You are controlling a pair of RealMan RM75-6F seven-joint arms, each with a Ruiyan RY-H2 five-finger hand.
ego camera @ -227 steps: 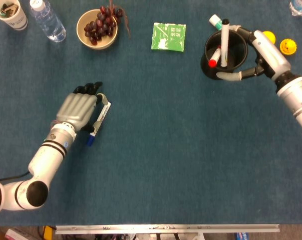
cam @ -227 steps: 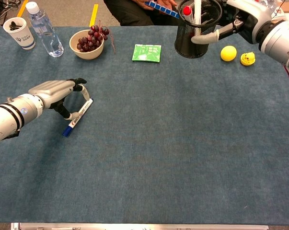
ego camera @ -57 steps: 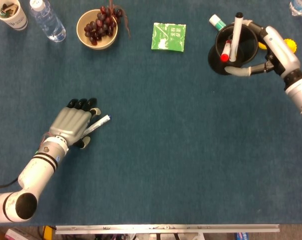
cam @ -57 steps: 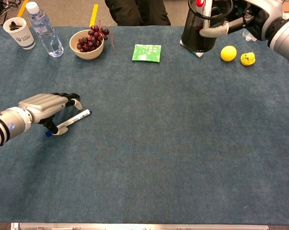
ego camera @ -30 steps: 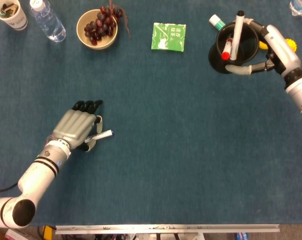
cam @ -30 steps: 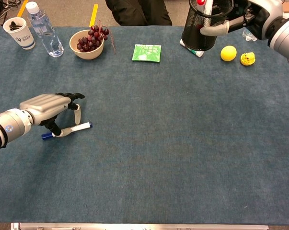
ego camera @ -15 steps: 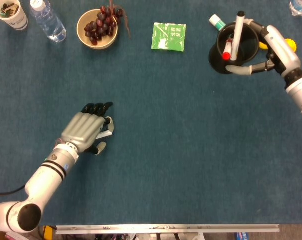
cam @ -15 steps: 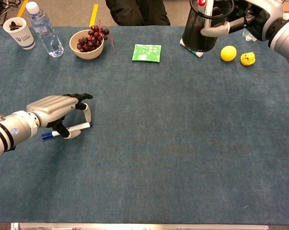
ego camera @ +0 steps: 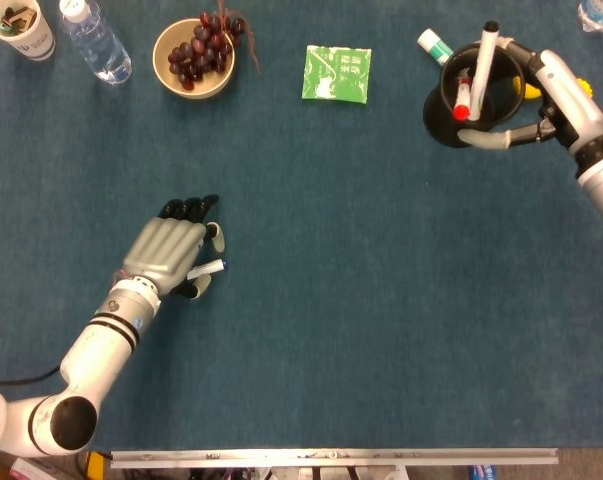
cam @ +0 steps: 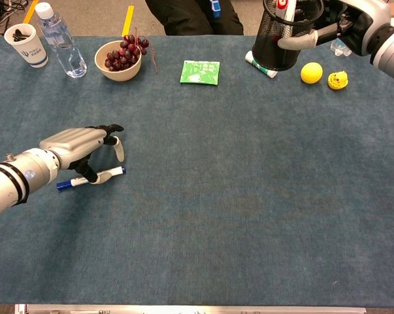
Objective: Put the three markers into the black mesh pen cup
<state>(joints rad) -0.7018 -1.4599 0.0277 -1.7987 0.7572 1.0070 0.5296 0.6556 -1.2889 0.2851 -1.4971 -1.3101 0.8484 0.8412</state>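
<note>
Left hand (cam: pixel 79 145) arches over the blue-capped white marker (cam: pixel 91 178), grasp indeterminate; right hand (ego camera: pixel 541 95) grasps the black mesh pen cup (ego camera: pixel 476 95) near the table's far edge.

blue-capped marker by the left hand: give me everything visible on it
The blue-capped marker is a slim white barrel with dark print and a blue cap at its end nearer the robot's arm. It lies flat on the blue-grey table cloth, running roughly left to right in the chest view. The left hand arches over its middle, fingers curled down around it; the thumb looks to touch the barrel, but a firm grip cannot be confirmed. It is far from the black mesh pen cup.
</note>
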